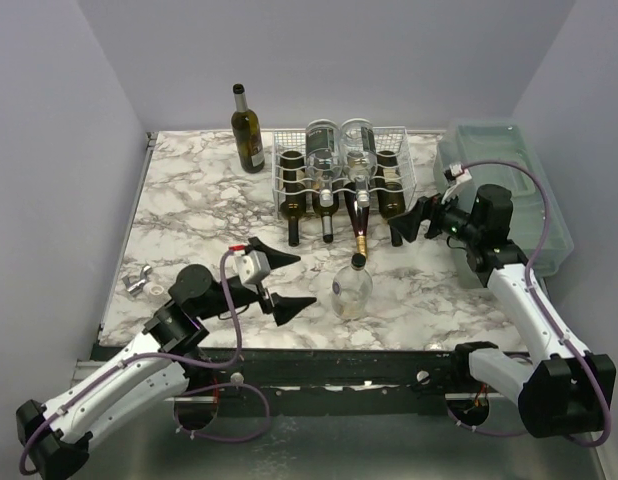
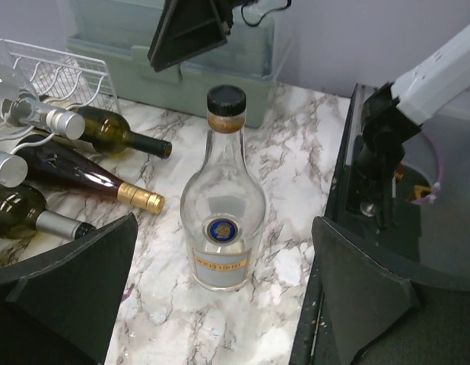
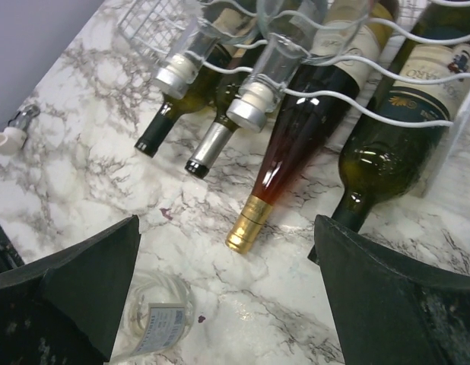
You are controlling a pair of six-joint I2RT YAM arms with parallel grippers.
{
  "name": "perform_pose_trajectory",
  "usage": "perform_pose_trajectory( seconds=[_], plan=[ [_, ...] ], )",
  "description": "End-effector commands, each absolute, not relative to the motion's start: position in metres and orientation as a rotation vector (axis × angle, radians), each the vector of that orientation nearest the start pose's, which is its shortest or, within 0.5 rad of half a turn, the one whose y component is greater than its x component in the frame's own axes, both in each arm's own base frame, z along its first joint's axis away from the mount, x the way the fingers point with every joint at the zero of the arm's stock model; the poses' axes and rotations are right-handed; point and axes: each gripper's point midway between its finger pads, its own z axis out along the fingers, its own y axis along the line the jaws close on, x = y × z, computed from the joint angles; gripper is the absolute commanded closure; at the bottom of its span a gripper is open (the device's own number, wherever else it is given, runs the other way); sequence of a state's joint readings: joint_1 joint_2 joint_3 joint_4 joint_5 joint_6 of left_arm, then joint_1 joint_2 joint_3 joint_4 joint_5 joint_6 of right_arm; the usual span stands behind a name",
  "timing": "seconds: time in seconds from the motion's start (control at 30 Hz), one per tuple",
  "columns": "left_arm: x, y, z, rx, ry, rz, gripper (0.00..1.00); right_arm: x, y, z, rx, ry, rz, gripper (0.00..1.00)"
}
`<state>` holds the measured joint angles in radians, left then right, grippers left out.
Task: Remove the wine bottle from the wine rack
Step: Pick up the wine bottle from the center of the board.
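Marbled tabletop (image 1: 189, 210) beneath wine rack (image 1: 282, 165), lavender walls (image 1: 389, 50)

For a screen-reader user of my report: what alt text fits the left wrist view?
A clear, black-capped bottle stands upright on the marble table ahead of the open left gripper. At left, wine bottles lie in the white wire rack, necks pointing outward; a green-grey box sits behind.

Only making out "ARO" on the dark green bottle (image 3: 387, 152) label, upper right in the right wrist view; the clear bottle (image 2: 222, 205) label's looking too blurry.
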<state>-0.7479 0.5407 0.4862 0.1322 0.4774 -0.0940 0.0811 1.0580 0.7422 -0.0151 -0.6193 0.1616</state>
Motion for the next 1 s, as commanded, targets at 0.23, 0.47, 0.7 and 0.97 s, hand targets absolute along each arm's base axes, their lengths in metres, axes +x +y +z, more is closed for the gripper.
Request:
perform_pose_trajectory(
  seconds=[0.23, 0.47, 0.7, 0.97],
  plan=[
    [0.158, -0.288, 0.261, 0.961, 1.178, -0.789, 0.01, 0.296, 0.151, 0.233, -0.588, 1.742, 0.824, 0.01],
    [0.169, -0.314, 0.254, 0.92, 1.19, -0.826, 0.01, 0.296, 0.151, 0.232, -0.594, 1.743, 0.824, 0.01],
    [0.169, -0.334, 0.253, 0.888, 1.183, -0.923, 0.01, 0.296, 0.151, 0.233, -0.6, 1.737, 0.818, 0.01],
    [0.172, -0.346, 0.248, 0.862, 1.205, -0.965, 0.01, 0.295, 0.151, 0.233, -0.606, 1.735, 0.818, 0.0]
  ],
)
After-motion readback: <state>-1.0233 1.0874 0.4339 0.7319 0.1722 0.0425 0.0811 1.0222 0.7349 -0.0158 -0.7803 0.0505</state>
